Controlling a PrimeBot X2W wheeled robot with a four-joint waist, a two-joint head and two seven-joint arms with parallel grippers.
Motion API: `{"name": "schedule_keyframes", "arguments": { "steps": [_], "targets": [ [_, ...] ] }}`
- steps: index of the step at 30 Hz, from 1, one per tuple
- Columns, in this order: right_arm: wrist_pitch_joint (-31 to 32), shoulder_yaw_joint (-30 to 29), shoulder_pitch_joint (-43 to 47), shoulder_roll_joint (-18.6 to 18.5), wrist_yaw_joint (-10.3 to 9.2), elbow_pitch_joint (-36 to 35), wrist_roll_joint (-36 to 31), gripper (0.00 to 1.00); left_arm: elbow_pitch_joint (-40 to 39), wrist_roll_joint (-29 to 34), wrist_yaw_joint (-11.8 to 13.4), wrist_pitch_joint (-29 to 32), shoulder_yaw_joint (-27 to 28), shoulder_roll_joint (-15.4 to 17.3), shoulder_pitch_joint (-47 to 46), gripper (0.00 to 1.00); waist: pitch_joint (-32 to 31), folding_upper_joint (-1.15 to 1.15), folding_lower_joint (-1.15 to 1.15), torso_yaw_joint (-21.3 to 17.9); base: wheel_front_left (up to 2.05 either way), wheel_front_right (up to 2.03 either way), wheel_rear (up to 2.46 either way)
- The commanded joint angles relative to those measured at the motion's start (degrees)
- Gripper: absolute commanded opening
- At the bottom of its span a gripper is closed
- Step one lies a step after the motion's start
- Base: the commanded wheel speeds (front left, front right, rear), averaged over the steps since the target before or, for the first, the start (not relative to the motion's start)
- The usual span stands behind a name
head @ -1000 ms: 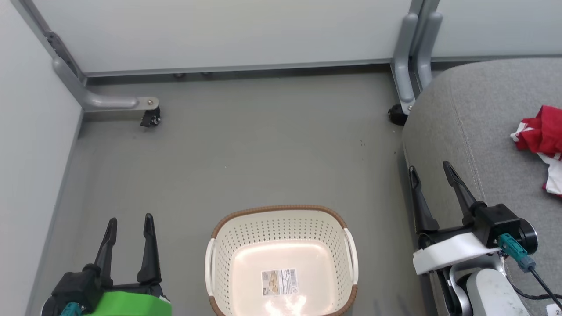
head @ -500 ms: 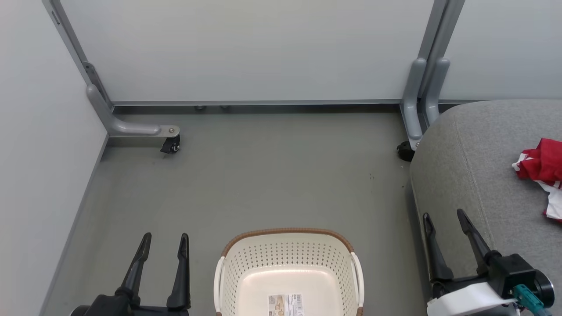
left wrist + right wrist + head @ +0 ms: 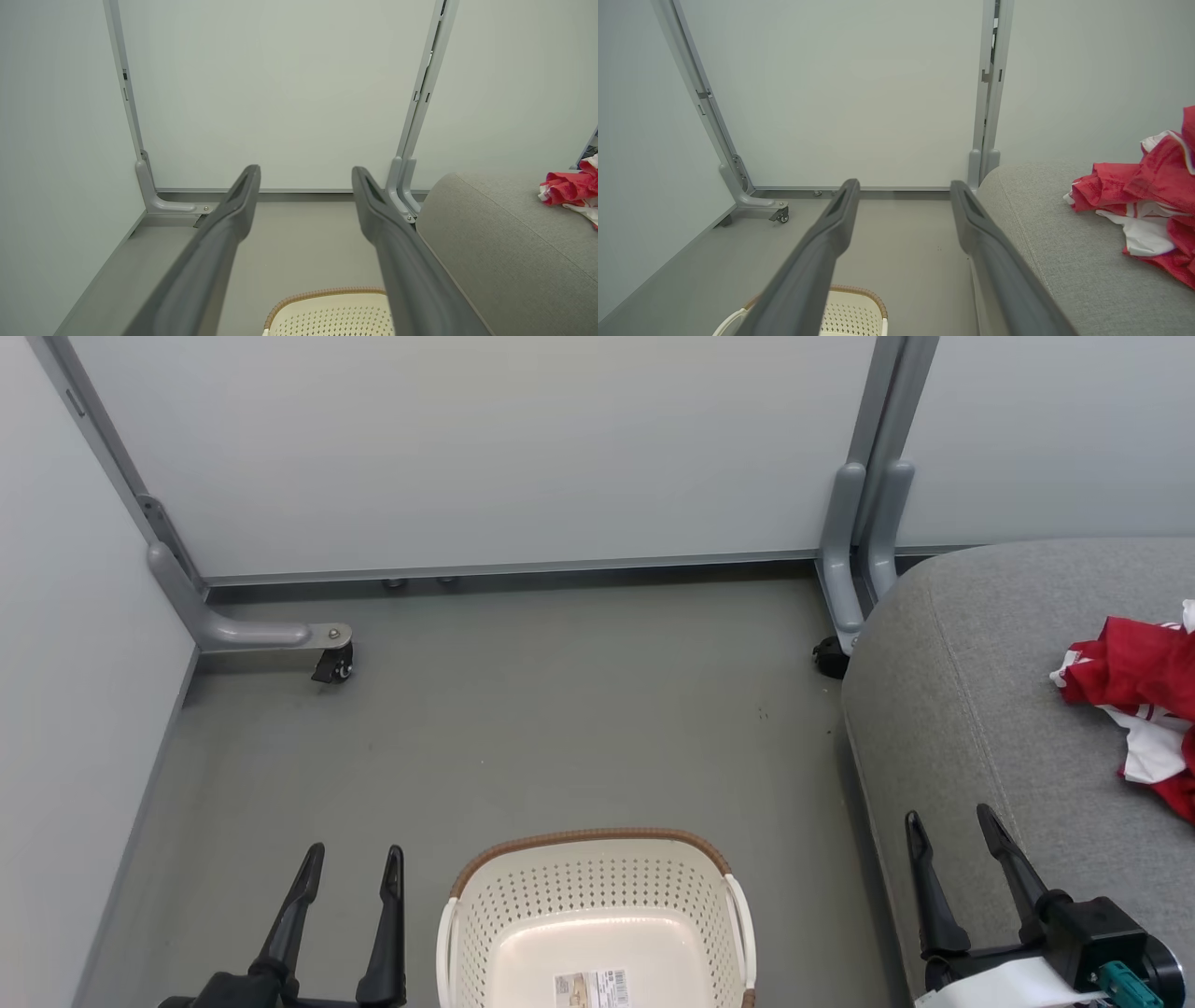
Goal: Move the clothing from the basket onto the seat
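The red and white clothing (image 3: 1134,695) lay crumpled at the right edge of the head view, on the grey seat (image 3: 971,728), so the job looked finished. At bottom centre, the cream basket (image 3: 583,887) showed only a label sticker (image 3: 590,983) on its bare bottom. The left gripper (image 3: 355,851), lower left, and the right gripper (image 3: 948,817), lower right, flanked it with fingers spread and nothing between them. This was probably a rest pose, as nothing was left to lift.
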Motion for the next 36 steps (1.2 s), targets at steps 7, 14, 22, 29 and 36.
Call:
{"name": "schedule_keyframes", "arguments": {
  "steps": [7,14,22,29,36],
  "targets": [
    [-0.17,-0.37,0.12,-0.14,-0.10,-0.22,-0.31,1.00,1.43,-0.25,-0.17,-0.01,-0.31,0.22,0.09,1.00,0.07,0.00,0.01,-0.99,0.00,0.00,0.00],
    [-0.17,-0.50,0.25,-0.13,-0.10,-0.23,-0.24,1.00,1.95,0.40,-0.17,-0.01,-0.29,0.04,-0.45,1.00,0.11,0.00,0.01,-1.30,0.00,0.00,0.00],
    [0.75,0.08,-0.39,0.10,0.00,2.33,4.28,0.00,4.23,-3.74,0.15,0.66,-0.31,0.11,-0.49,0.00,0.20,0.00,0.01,-1.39,0.00,0.00,0.00],
    [2.24,0.03,-1.99,-0.46,-0.01,3.34,12.68,0.00,5.35,-11.60,0.14,2.20,0.33,0.51,-2.20,0.00,0.34,0.00,0.01,-1.52,0.00,0.00,0.00],
    [3.68,-0.08,-3.44,-0.90,-0.01,4.24,20.55,0.00,6.60,-19.01,0.05,3.68,0.98,0.80,-3.88,0.00,0.47,0.00,0.01,-1.66,0.00,0.00,0.00]
  ]
}}
